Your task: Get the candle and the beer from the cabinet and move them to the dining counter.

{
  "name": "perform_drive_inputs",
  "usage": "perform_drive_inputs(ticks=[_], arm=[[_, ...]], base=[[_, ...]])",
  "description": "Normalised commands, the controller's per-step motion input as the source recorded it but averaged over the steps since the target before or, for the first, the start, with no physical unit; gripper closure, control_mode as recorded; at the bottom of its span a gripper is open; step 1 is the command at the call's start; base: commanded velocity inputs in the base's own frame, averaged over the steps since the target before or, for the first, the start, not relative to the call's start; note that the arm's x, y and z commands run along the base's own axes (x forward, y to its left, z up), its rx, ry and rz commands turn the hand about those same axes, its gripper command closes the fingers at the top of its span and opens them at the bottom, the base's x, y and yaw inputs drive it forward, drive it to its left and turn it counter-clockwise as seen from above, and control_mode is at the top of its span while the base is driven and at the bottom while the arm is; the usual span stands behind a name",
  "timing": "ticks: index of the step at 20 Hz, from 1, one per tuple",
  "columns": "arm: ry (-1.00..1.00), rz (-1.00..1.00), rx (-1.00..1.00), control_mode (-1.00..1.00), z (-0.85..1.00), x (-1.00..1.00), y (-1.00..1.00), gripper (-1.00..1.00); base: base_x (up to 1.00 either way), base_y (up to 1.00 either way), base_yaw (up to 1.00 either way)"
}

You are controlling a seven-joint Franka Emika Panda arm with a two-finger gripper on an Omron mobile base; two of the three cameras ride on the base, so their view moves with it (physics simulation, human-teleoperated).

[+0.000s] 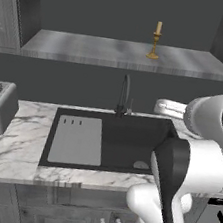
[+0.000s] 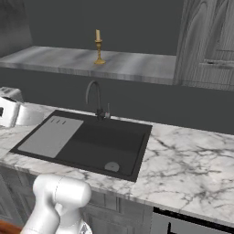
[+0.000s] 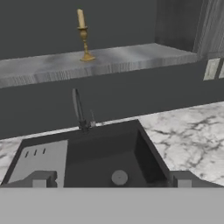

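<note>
One candle (image 1: 156, 41) upright on cabinet (image 1: 92, 50) shelf; no legible writing; tool (image 3: 111, 180) fingers apart.

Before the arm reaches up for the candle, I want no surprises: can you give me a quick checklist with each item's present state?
1. Cream candle in its golden brass candlestick upright on the grey marbled shelf of the open dark cabinet: ok.
2. Shelf beside the candle free of clutter: ok.
3. Brown beer bottle located: not ok, none seen on the shelf.
4. Gripper open and holding nothing: ok, fingertips stand wide apart.
5. Thin dark faucet rises below the shelf, in the reach path: not ok, steer around it.
6. Dining counter located: cannot tell.
</note>
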Motion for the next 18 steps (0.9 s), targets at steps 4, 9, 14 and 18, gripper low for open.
perform_drive_inputs(ticks=[4, 9, 14, 18], arm=[[0.01, 0.00, -0.13, -1.00, 0.45, 0.16, 0.01, -1.00], [0.14, 0.00, -0.07, -1.00, 0.48, 0.18, 0.00, -1.00], [0.11, 0.02, 0.00, -1.00, 0.40, 0.31, -0.03, -1.00], [-0.04, 0.10, 0.00, -1.00, 0.17, 0.43, -0.03, -1.00]], base=[[0.00, 0.00, 0.00], [0.00, 0.00, 0.00], [0.00, 0.00, 0.00], [0.00, 0.00, 0.00]])
